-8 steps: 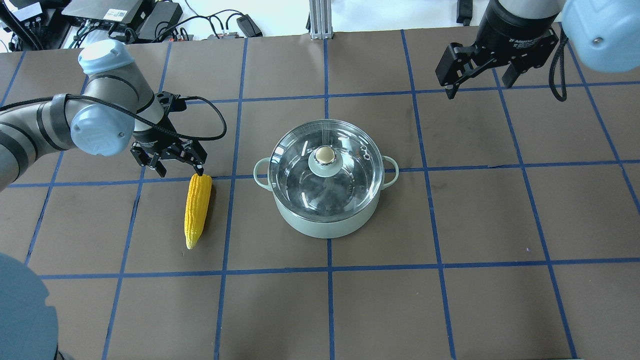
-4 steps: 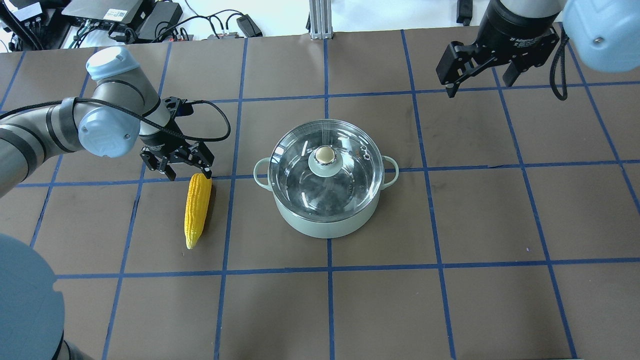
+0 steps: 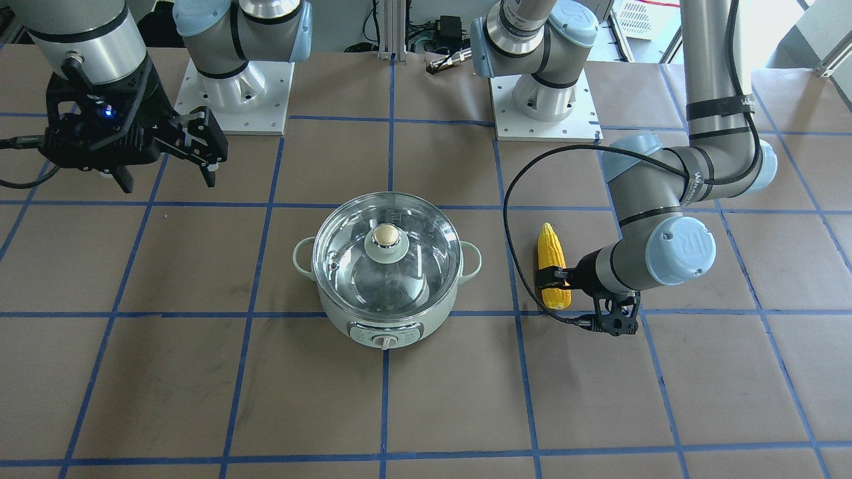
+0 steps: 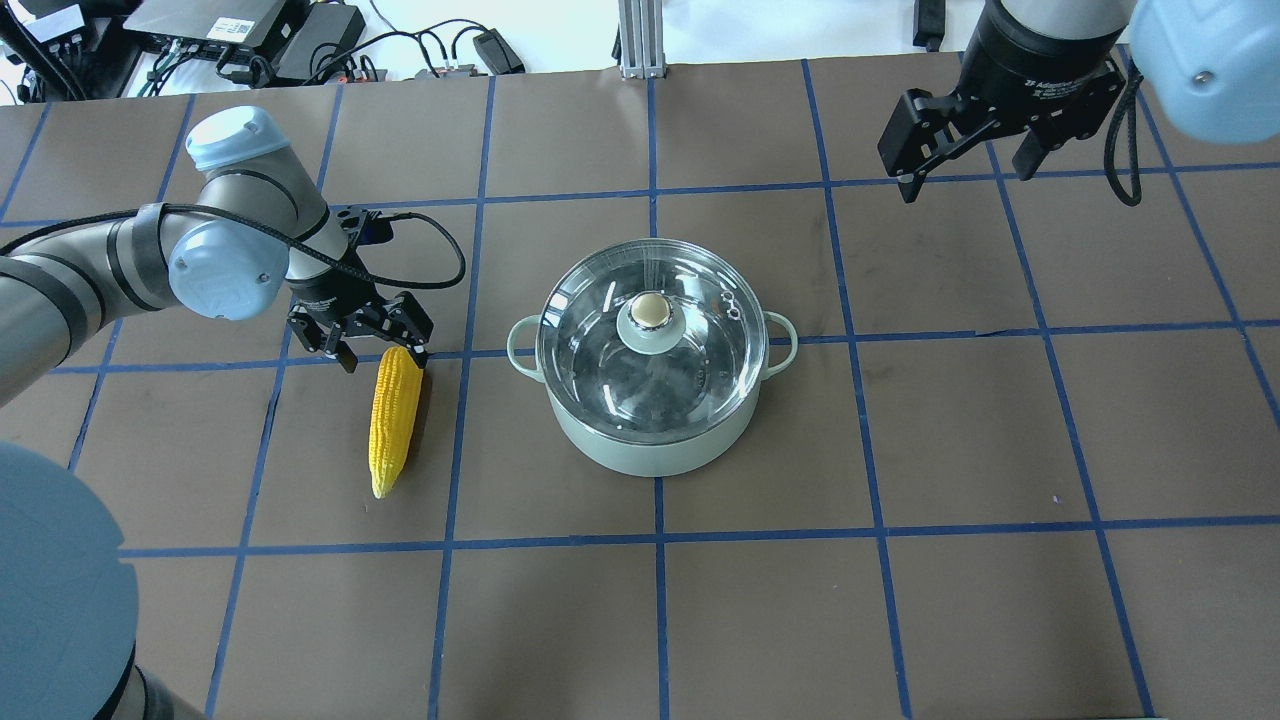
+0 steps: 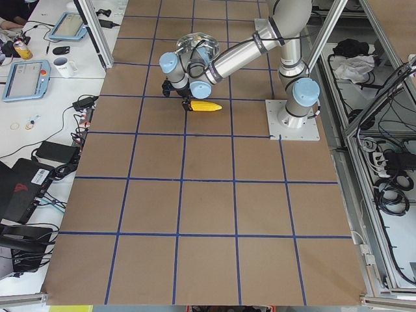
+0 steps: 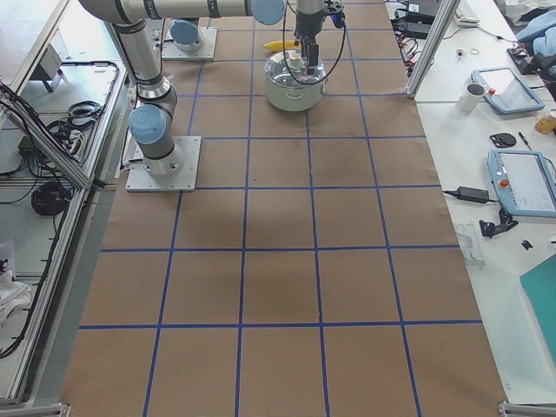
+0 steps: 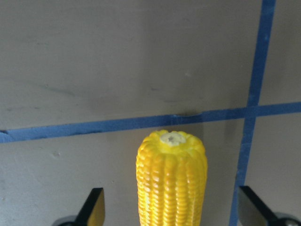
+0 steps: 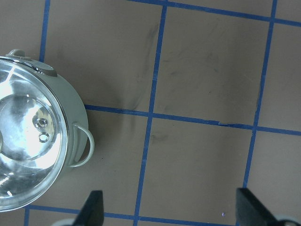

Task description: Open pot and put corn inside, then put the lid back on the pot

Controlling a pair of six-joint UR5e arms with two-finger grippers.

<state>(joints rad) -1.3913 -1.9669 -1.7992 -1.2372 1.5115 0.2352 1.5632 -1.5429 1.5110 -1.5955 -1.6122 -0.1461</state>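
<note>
Corn framed between my left fingers, lid not yet lifted.
I am holding my left gripper (image 4: 384,360) wide open and empty, straddling the blunt end of the corn (image 4: 393,430) without touching it. The ear is lying flat on the table (image 4: 900,450) just beside the pot (image 4: 650,450), so I judge a pinch across its width to be steadiest. My right gripper (image 4: 965,178) is hovering spread and empty, well apart from the pot, likely placed to take the lid (image 4: 700,370), which is sitting closed on the pot.
</note>
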